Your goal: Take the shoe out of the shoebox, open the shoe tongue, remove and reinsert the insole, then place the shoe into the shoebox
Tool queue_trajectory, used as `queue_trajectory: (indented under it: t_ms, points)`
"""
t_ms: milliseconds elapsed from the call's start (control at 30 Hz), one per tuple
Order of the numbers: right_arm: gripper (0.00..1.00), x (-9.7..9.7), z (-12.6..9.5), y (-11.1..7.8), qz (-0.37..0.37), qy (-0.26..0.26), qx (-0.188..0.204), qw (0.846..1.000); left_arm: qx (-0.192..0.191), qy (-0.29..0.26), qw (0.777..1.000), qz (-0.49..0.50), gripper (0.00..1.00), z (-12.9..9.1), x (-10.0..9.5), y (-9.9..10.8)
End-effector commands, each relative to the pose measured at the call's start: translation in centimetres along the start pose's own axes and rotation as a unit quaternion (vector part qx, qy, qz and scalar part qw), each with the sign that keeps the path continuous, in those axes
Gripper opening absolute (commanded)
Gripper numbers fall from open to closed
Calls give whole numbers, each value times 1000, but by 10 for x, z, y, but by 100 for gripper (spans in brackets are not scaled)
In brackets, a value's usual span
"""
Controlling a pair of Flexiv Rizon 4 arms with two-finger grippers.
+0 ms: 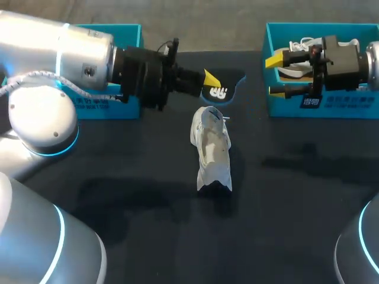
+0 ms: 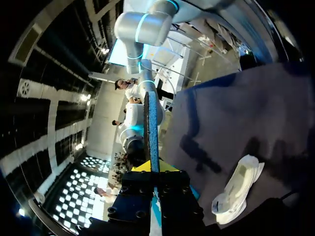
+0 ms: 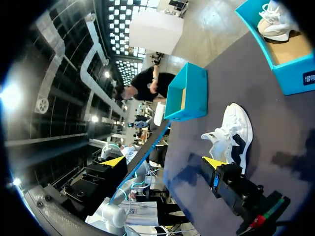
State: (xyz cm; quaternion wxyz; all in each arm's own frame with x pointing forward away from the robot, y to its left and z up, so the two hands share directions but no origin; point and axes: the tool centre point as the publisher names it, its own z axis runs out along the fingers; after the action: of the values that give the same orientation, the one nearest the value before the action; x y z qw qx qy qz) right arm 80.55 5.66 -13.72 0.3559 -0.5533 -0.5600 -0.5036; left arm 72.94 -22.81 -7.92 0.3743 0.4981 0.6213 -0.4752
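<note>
Behind shoe [image 1: 211, 151]: insole [image 1: 224, 91] in left hand [image 1: 209, 80]; right shoebox [image 1: 343, 107] beyond.

Dark table [image 1: 148, 236]. White shoe [image 1: 211, 151] lies mid-table. Two teal boxes sit at the far edge, well apart: left shoebox [image 1: 127, 35], right shoebox [image 1: 355, 109].

Dark tabletop [image 1: 296, 225] bears, at its far right corner, a teal cardboard box [image 1: 343, 111] holding a white laced sneaker [image 3: 273, 22].
</note>
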Motion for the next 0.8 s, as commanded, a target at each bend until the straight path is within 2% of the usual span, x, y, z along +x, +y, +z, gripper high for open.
queue_trajectory:
  t_ms: [33, 267, 400, 567, 800]
  points:
    - [100, 0, 2, 0, 0, -1, -1, 1000, -4, -36, 973, 227, 0, 4, 7, 4]
    - [100, 9, 4, 1, 7, 7, 13, 1000, -21, -50, 961, 270, 0, 9, 9, 12]
    - [100, 15, 8, 1, 10, 5, 21, 1000, -37, -53, 968, 243, 0, 11, 12, 15]
    - [100, 21, 9, 1, 14, 4, 13, 1000, -47, -51, 970, 234, 0, 16, 18, 16]
    - [100, 31, 17, -1, 13, 17, 15, 1000, -51, -51, 971, 227, 0, 27, 26, 16]
